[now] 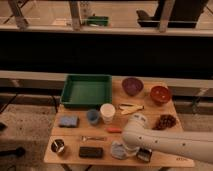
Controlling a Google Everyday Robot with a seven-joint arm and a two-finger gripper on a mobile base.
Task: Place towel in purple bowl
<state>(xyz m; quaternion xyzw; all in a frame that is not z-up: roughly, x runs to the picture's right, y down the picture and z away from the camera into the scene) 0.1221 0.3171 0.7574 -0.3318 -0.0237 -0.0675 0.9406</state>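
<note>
The claw [144, 154] sits low over the front edge of the counter [150, 107], at the end of the white arm [170, 144] that comes in from the right of the view. Whether it is clenched or released cannot be told, as the dark claw is partly tucked under the arm's wrist.

The towel [118, 150] lies on the counter just left of the claw, close against the wrist; contact cannot be made out. It is a pale, grey-blue crumpled lump, so it shows no clear long axis and points no particular way.

The purple bowl [132, 85] stands well beyond the claw at the far side of the counter, roughly in line with it, upright. A red bowl [160, 94] is far beyond the claw and to its right. A green tray [86, 91] lies far beyond and well left. A white cup [107, 113] and a blue cup [92, 116] stand between the claw and the tray. A black block [90, 152] lies left of the towel, level with the claw.
</note>
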